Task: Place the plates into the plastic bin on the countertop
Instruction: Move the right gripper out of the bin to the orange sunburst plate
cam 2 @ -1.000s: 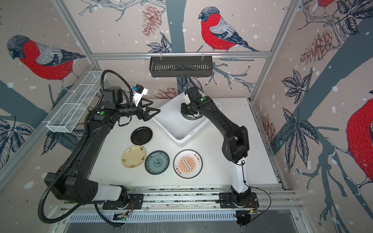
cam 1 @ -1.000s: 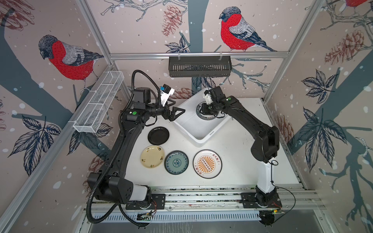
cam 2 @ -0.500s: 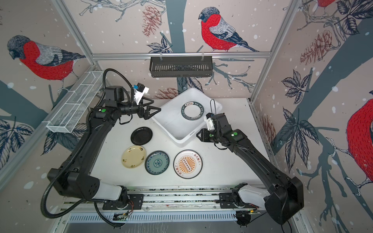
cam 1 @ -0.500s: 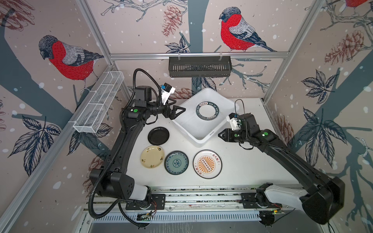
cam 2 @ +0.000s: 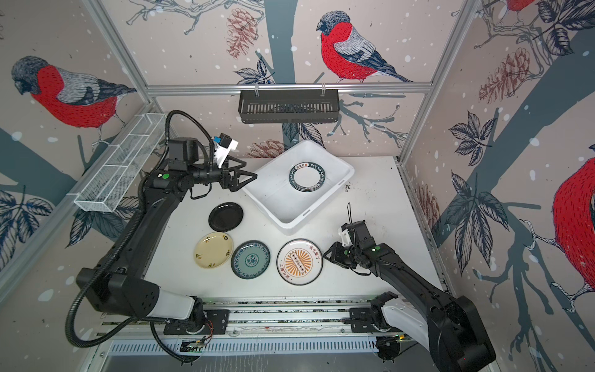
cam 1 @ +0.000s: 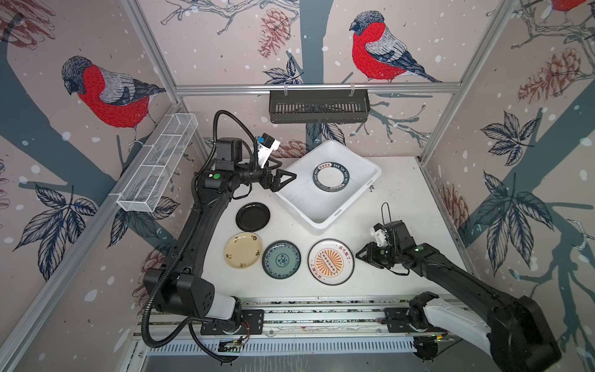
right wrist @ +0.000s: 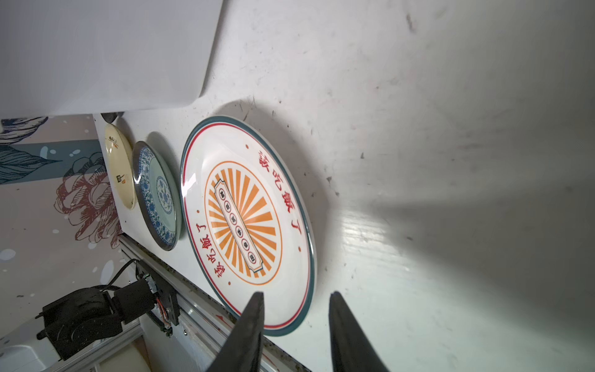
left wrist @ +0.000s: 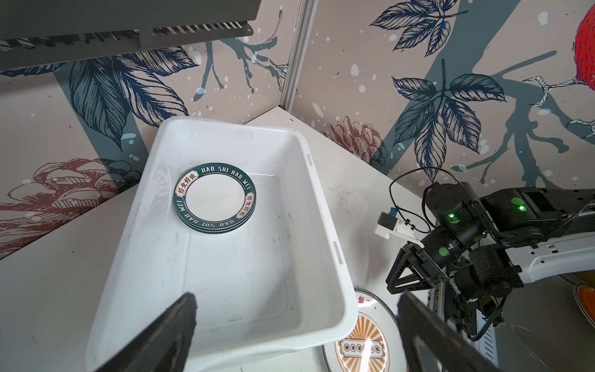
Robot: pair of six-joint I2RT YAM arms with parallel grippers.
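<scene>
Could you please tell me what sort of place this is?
Probably a robot test cell: bird-wallpapered walls in an aluminium frame, two black robot arms on a rail, round plates beside a large white plastic bin.

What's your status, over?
Left gripper open, empty, at bin corner. Right gripper open, at sunburst plate rim. Green-rimmed plates binned; four on counter. Nothing in the way.

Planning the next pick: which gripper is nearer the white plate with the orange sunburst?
Right. The right gripper sits just beside the sunburst plate, jaws open at its rim. The left gripper is up at the rim of the plastic bin, far from the plate.
</scene>
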